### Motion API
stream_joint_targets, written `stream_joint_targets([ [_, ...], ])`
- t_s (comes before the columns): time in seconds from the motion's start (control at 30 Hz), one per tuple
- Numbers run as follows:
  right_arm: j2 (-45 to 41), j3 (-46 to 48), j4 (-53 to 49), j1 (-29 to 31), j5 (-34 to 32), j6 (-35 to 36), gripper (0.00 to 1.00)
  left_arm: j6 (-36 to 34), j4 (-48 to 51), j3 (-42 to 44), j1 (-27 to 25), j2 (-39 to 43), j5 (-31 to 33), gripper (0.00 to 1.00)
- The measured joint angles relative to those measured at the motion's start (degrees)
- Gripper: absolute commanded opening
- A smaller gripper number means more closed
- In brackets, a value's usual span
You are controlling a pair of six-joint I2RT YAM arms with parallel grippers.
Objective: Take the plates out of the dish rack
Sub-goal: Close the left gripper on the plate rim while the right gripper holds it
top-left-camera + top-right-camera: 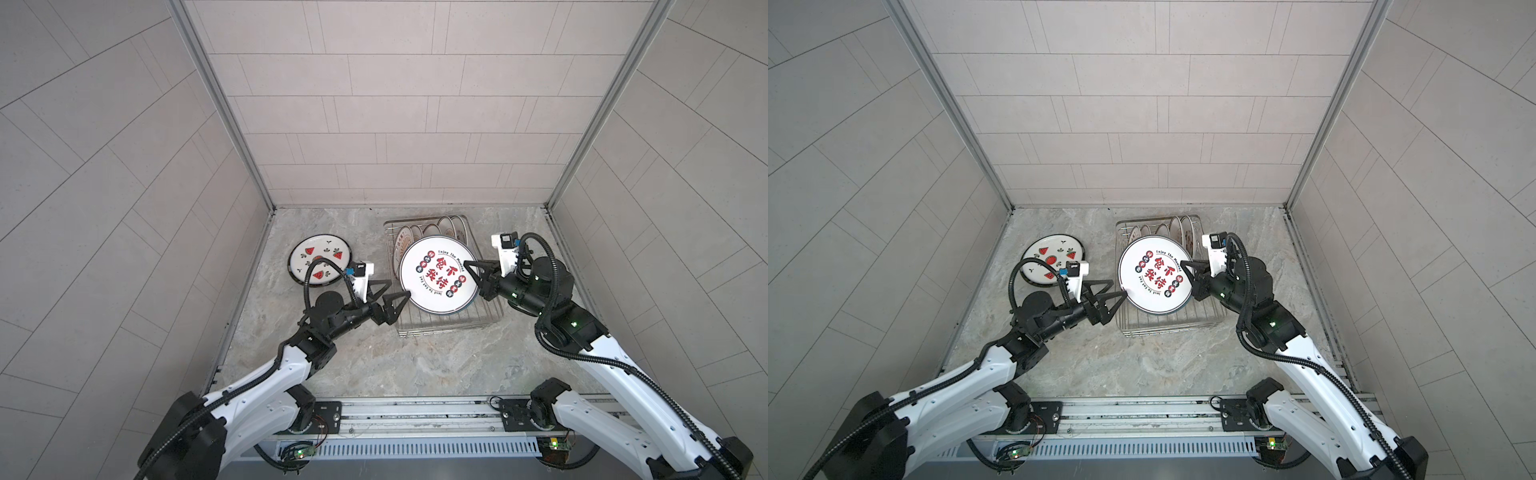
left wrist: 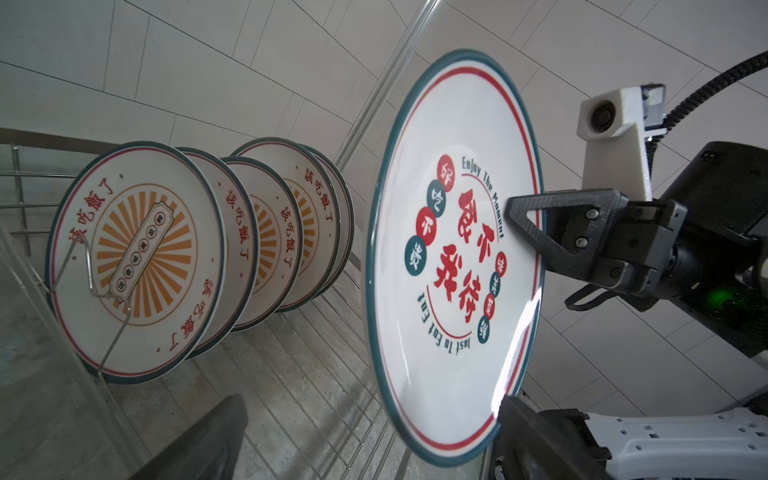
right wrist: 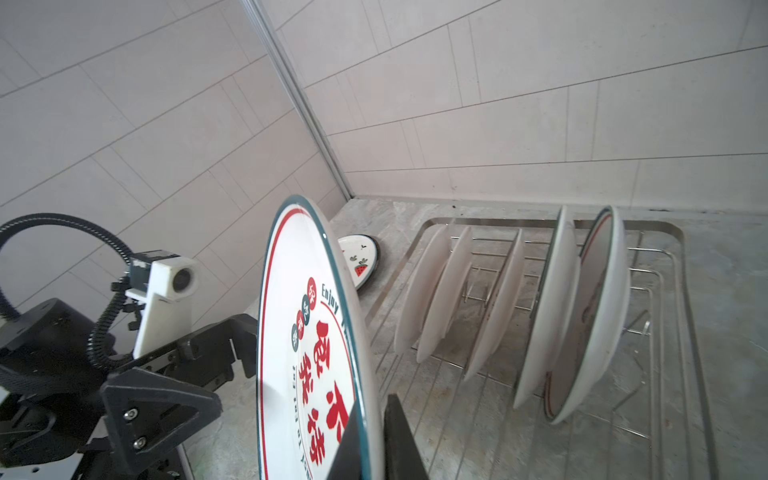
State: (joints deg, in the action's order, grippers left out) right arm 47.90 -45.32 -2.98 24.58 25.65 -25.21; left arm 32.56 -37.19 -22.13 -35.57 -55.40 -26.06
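Nearest, the L gripper (image 1: 400,288) stood wide open at approx. 8 o'clock of the held plate (image 1: 436,276), rim between its jaws; the R gripper (image 1: 468,266), at 3 o'clock, was clamped on that rim; the plate, w/ red characters, hung tilted over the dish rack (image 1: 457,326); a watermelon plate (image 1: 320,259) lay flat on the table (image 1: 374,361) at the rack's 9 o'clock; farthest, five more plates (image 2: 137,257) stood on edge at the rack's 12 o'clock end.

Mock kitchen booth, tiled walls (image 1: 374,104), dish rack (image 1: 451,328)
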Motion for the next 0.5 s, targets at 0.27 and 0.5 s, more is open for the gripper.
stream_joint_targets([
  [0.27, 3.3, 0.0, 1.6, 0.0, 3.6, -0.7, 0.01, 4.2, -1.8, -1.3, -0.3, -2.4, 0.7, 0.61],
  [0.5, 5.2, -0.1, 1.9, 0.0, 5.0, -0.6, 0.01, 7.6, -3.0, -1.4, -0.5, -4.6, 1.5, 0.4],
])
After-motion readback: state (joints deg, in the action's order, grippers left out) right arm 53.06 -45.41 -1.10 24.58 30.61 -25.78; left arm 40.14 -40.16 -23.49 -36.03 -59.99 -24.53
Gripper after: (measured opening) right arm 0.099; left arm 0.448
